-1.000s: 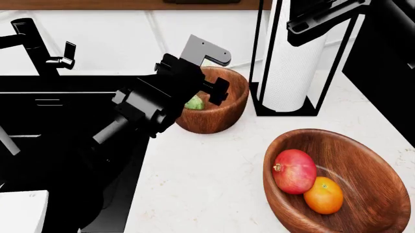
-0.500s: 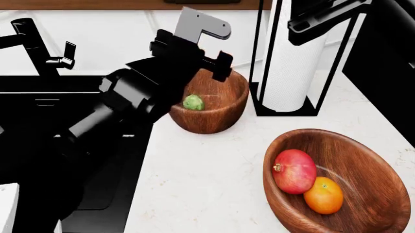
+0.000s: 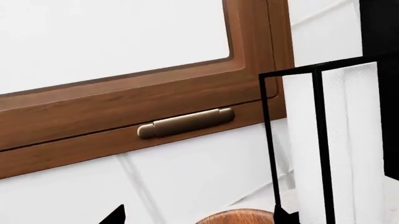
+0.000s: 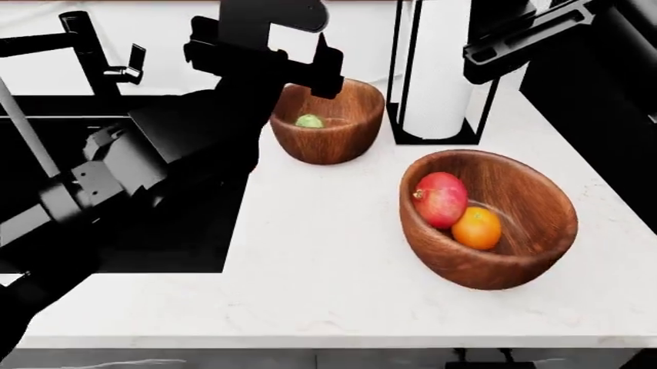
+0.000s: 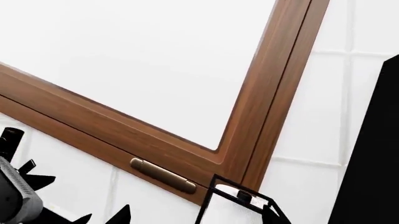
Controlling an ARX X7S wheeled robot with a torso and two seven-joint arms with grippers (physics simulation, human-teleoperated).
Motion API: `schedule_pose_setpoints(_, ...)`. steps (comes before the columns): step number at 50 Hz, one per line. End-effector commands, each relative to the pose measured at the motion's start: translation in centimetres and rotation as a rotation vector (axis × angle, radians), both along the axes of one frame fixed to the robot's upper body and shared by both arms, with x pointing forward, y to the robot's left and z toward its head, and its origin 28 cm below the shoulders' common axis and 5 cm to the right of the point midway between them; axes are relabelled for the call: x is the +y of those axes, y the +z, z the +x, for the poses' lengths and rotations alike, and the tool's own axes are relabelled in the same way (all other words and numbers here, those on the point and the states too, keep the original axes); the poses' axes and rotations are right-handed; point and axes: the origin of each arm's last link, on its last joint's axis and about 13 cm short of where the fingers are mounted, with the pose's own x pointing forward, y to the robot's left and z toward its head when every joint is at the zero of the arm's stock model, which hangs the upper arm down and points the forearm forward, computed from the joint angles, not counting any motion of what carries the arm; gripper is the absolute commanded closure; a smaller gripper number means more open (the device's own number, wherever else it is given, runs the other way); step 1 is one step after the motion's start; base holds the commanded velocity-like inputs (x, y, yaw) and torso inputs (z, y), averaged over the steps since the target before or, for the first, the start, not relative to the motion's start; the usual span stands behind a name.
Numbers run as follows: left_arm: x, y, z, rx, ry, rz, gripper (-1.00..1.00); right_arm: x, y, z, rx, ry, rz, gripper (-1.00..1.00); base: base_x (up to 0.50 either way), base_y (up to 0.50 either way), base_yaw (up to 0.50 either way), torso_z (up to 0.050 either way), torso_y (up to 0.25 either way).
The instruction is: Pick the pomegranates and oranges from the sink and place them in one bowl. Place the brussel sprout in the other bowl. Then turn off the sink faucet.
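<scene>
The brussel sprout [image 4: 309, 121] lies in the smaller wooden bowl [image 4: 344, 142] beside the black sink [image 4: 113, 165]. My left gripper [image 4: 265, 58] hangs open and empty above that bowl's near-left side; its rim [image 3: 240, 217] shows low between the spread fingertips [image 3: 115, 217]. One pomegranate [image 4: 441, 198] and one orange [image 4: 476, 227] rest together in the larger bowl [image 4: 534, 231] at the right. The faucet [image 4: 88, 46] stands at the back left with its lever handle [image 4: 131, 68] out to the side. My right gripper [image 5: 196, 217] is raised and open on nothing.
A paper towel roll in a black wire holder [image 4: 436, 69] stands to the right of the smaller bowl, behind the larger one, also seen as the holder [image 5: 240, 196]. A wood-framed window with a brass handle [image 3: 186, 123] runs along the back wall. My right arm [image 4: 524, 34] reaches in at the upper right.
My left gripper has lifted up and out of the smaller bowl, leaving the brussel sprout inside. The head view has pulled back and now shows the counter's front edge.
</scene>
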Motion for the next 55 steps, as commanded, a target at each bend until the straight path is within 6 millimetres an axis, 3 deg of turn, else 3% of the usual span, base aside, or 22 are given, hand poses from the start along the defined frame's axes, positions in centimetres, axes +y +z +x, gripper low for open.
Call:
schedule_pose_setpoints(1, 0.8, 0.2, -1.1, -0.051, 0.031, -0.041, -1.00, -0.1, -0.8, 0.2, 0.019, -0.026, 0.010, -1.00, -0.50, 0.00, 0.00, 0.000, 0.000)
schedule_pose_setpoints(10, 1.8, -0.3, -2.6, -0.112, 0.069, -0.053, -1.00, 0.3, -2.6, 0.1, 0.017, -0.096, 0.014, -1.00, -0.50, 0.12, 0.00, 0.000, 0.000)
schedule_pose_setpoints(21, 4.3, -3.8, -7.9, -0.234, 0.138, -0.246, -1.00, 0.8, -6.4, -0.6, -0.016, -0.096, 0.090, -1.00, -0.28, 0.47, 0.00, 0.000, 0.000)
schedule_pose_setpoints(28, 5.4, -5.8, -10.4, -0.312, 0.197, -0.274, -1.00, 1.2, -9.3, -1.3, -0.049, -0.077, 0.126, -1.00, 0.00, 0.50, 0.00, 0.000, 0.000)
schedule_pose_setpoints(42, 6.9, -7.8, -10.6, -0.415, 0.249, -0.309, -1.00, 0.8, -14.2, -2.4, -0.077, -0.085, 0.219, -1.00, 0.00, 0.50, 0.00, 0.000, 0.000)
schedule_pose_setpoints(55, 7.4, -6.8, -11.3, -0.449, 0.274, -0.338, -1.00, 1.2, -14.9, -2.4, -0.053, -0.062, 0.237, -1.00, 0.00, 0.50, 0.00, 0.000, 0.000)
